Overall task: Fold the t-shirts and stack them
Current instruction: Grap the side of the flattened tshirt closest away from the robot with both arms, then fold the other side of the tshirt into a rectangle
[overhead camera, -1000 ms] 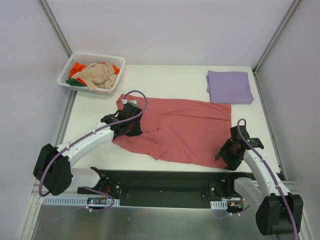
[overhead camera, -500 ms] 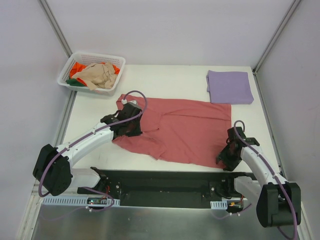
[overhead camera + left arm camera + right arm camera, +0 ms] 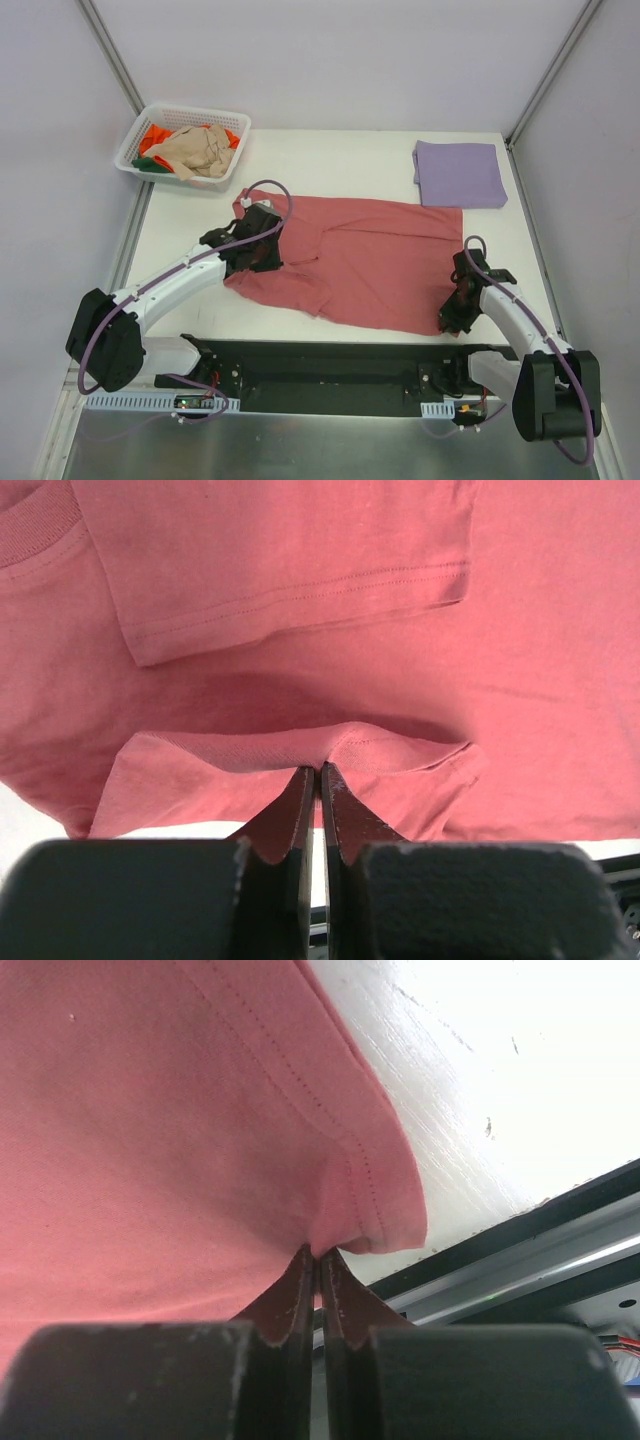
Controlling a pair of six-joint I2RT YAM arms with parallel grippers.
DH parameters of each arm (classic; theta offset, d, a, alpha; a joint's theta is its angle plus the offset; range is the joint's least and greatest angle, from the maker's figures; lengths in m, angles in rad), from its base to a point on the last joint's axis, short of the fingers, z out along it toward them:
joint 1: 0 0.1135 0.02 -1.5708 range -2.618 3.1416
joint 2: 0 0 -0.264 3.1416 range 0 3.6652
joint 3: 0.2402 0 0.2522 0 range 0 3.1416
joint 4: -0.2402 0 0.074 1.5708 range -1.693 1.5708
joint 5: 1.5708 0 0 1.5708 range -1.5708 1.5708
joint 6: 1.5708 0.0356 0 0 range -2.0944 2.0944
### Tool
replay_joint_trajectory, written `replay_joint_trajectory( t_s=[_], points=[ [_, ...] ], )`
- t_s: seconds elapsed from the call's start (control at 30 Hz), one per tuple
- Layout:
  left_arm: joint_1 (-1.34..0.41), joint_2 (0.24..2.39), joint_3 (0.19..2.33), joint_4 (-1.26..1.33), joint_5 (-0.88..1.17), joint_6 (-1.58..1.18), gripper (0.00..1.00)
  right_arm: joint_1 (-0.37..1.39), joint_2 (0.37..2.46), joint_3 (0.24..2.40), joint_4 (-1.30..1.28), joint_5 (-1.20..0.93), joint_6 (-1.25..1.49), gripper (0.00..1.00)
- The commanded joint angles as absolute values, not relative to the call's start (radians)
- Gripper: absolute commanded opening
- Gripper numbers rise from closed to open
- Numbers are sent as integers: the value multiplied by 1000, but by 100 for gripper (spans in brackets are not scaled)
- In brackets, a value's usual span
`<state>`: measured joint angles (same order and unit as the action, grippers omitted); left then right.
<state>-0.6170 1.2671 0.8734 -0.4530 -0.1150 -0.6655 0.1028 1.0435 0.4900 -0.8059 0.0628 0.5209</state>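
Rose-red t-shirt (image 3: pixel 370 265) lies spread out, near-right of the white basket (image 3: pixel 200 110). Left gripper (image 3: pixel 318 775) is pinched on its basket-side edge. Right gripper (image 3: pixel 318 1257) is pinched on the hem corner farthest from the basket.

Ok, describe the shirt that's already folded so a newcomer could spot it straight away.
On the white table, go to the far right corner. The lavender shirt lies there as a neat flat rectangle. Unlike the rose-red shirt spread open mid-table and the crumpled shirts in the basket, it is folded and purple.
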Motion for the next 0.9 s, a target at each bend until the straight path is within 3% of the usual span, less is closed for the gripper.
replay_joint_trajectory(
  t_s=[0.0, 0.43, 0.87],
  points=[
    [-603, 1230, 870, -451, -135, -666, 0, 107, 1055, 506, -759, 69, 511, 2],
    [-565, 1098, 893, -443, -230, -634, 0, 106, 1089, 693, -815, 44, 377, 0],
    [-512, 1054, 953, -295, -370, -502, 0, 100, 1275, 971, -808, 41, 287, 0]
  ],
)
